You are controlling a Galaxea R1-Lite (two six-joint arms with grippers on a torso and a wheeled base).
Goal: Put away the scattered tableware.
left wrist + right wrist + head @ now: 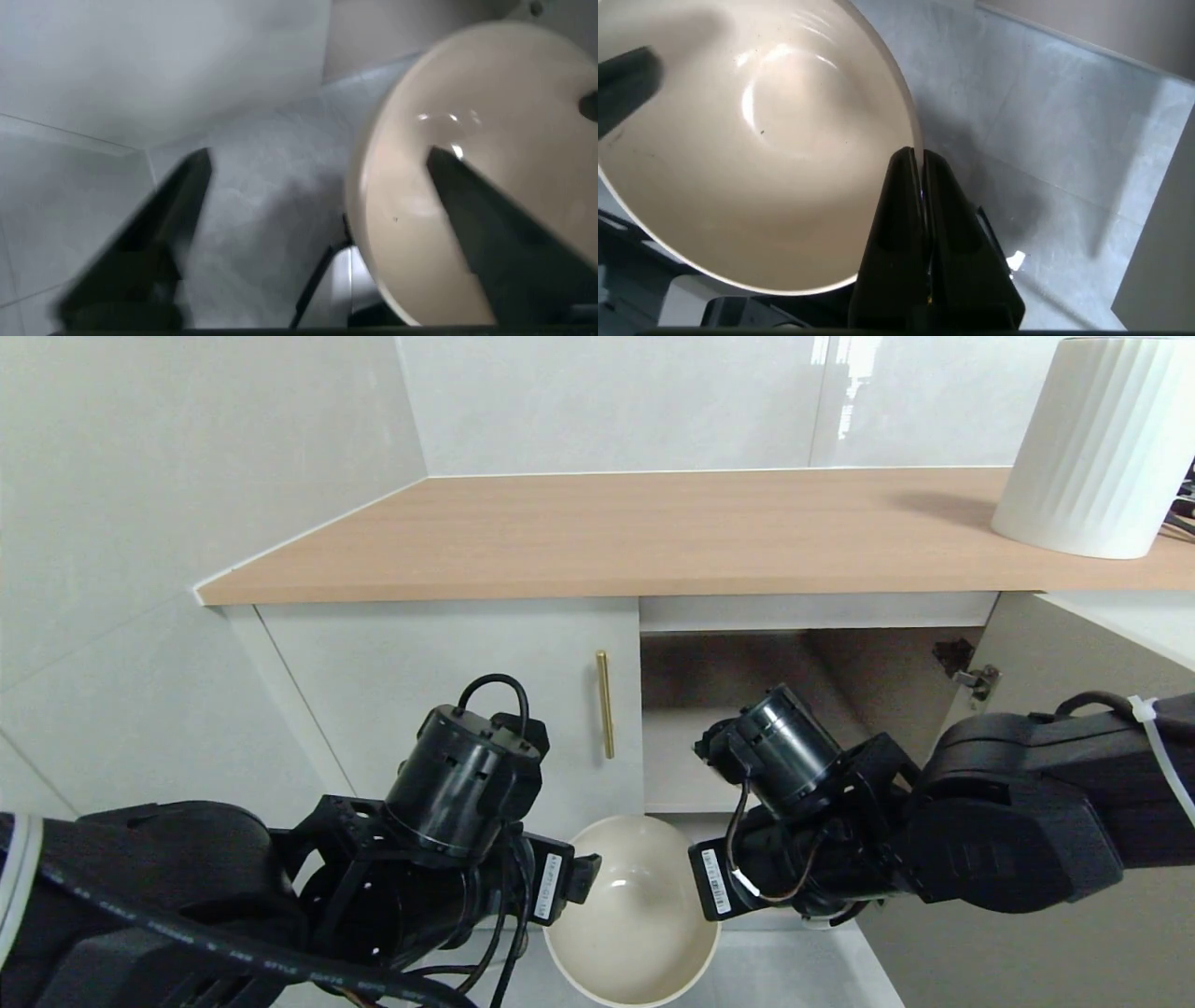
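Cabinet [420, 691] with pale grey fronts is seen under a wood-topped bench [607, 532]. Its left door is closed; its right door [1055, 653] is swung open, and a dim shelf space [747, 672] is exposed. A white ribbed cylinder [1092, 448] is stood upright on the bench top at the robot's right, near the front edge.

Bowl [635, 915] is seen as round, cream-white and glossy, plain inside, with faint dark specks and light glints on the inner wall. It is held in the air low in front of the cabinet, just below the gap between the closed door and the opening, above the grey tiled floor [1064, 140], mouth facing up and tilted a little.

Right end effector [920, 173] is closed on the bowl's rim, one finger inside and one outside, on the bowl's right side. Left end effector [320, 161] is spread wide with nothing gripped. One finger [486, 233] is set over the bowl's inside, the other [149, 233] is well outside the bowl, and the rim is seen between the two. The bowl is thus flanked by both, left and right.

A slim gold handle [604, 705] is fixed upright on the closed door, near its edge by the opening.
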